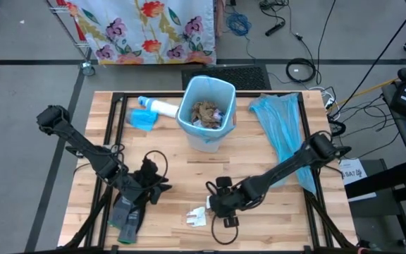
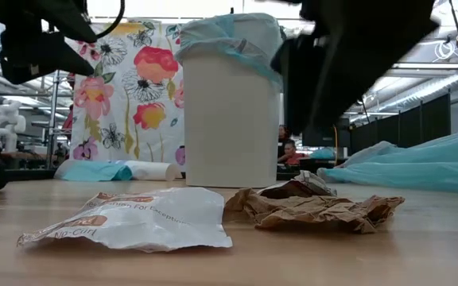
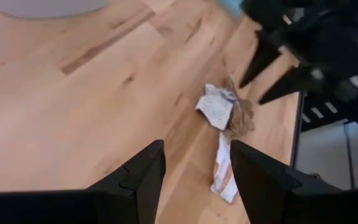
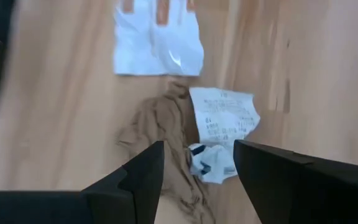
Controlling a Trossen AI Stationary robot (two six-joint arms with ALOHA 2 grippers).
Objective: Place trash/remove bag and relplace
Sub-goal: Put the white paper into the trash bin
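Note:
Loose trash lies on the table near its front edge: a white wrapper [image 2: 133, 218], a crumpled brown paper wad [image 2: 316, 208] and a printed white slip [image 4: 222, 118]. My right gripper [image 4: 197, 174] hangs open just above this pile [image 1: 199, 215], pointing steeply down, its fingers clear of the paper. My left gripper [image 3: 197, 180] is open to the left of the pile, aimed toward it and above the table. The white bin [image 1: 206, 113], lined with a blue bag and holding more trash, stands at the far middle.
Dark grey gloves [image 1: 129, 212] lie at the near left, beside my left arm. A white tube bottle [image 1: 161, 107] and a blue item [image 1: 143, 118] lie left of the bin. A loose blue bag [image 1: 280, 137] is spread along the table's right side.

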